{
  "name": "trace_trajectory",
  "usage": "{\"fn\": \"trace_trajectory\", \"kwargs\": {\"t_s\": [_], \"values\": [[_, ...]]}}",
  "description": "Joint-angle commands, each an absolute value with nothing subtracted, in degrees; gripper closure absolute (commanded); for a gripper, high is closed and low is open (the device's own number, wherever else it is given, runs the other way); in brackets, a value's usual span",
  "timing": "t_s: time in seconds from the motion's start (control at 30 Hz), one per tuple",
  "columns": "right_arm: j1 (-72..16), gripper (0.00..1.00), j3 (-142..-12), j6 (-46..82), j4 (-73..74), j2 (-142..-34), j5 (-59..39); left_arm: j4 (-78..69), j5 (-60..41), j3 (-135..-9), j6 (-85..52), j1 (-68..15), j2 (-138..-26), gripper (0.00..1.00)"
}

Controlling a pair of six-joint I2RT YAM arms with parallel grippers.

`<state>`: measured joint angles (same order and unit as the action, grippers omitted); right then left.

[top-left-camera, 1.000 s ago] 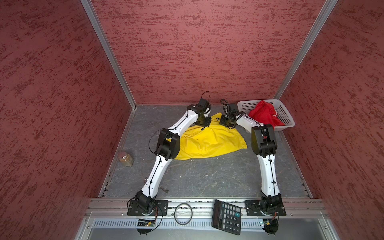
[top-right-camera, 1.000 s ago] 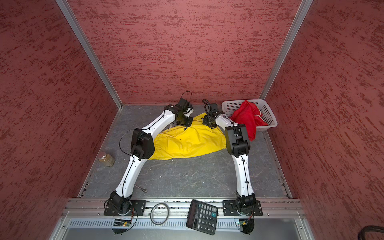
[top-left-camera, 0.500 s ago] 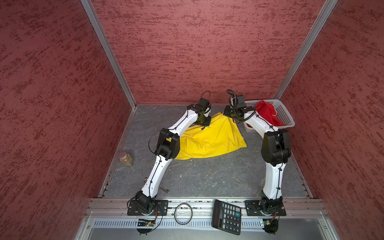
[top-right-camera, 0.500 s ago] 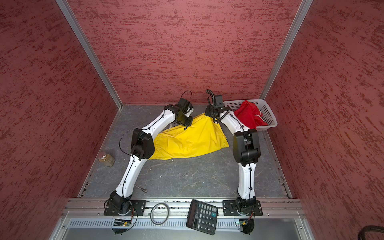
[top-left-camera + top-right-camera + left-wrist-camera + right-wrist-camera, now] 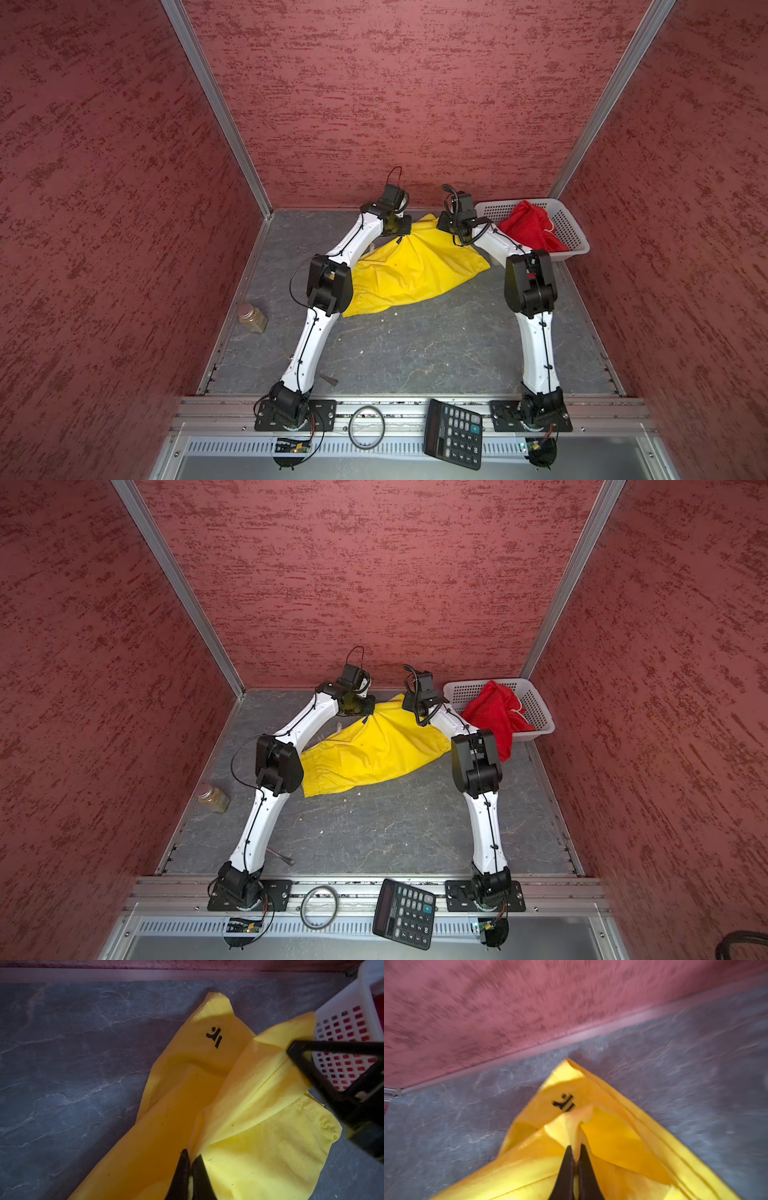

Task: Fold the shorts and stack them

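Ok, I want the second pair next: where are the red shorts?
In both top views the red shorts sit at the far right, in the white basket, spilling over its near rim.

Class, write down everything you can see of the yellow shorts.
The yellow shorts are thin, smooth, bright fabric, creased and partly folded over, with a small black logo near one corner. They lie on the grey table towards the back wall, beside the white basket. The left gripper and right gripper each pinch a raised fold at the far end, jaws shut.
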<state>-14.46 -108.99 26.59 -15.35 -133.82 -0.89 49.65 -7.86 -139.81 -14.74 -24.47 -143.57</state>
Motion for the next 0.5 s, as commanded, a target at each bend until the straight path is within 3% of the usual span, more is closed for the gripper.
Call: {"fn": "trace_trajectory", "kwargs": {"t_s": [0.0, 0.07, 0.13, 0.23, 0.33, 0.47], "values": [[-12.57, 0.98, -112.13, 27.28, -12.02, -135.68, 6.13, 49.52, -3.42, -138.34, -17.49, -21.77, -145.18, 0.91], [-12.64, 0.93, -113.33, 27.63, -11.05, -137.02, 5.93, 49.39, -3.50, -138.47, -17.57, -21.31, -146.13, 0.83], [-12.58, 0.85, -113.83, 28.18, -9.28, -137.96, 5.39, 49.64, -3.42, -138.50, -17.79, -20.88, -147.19, 0.65], [-12.57, 0.62, -114.07, 29.03, -6.43, -138.93, 4.87, 50.58, -3.04, -138.52, -18.67, -20.05, -148.35, 0.48], [-12.58, 0.51, -114.42, 29.35, -4.53, -139.26, 3.82, 51.81, -1.73, -138.32, -19.23, -19.24, -148.46, 0.46], [-12.65, 0.48, -113.90, 28.92, -2.99, -137.61, 2.30, 54.42, 3.43, -138.10, -19.84, -19.22, -146.41, 0.44]]}}
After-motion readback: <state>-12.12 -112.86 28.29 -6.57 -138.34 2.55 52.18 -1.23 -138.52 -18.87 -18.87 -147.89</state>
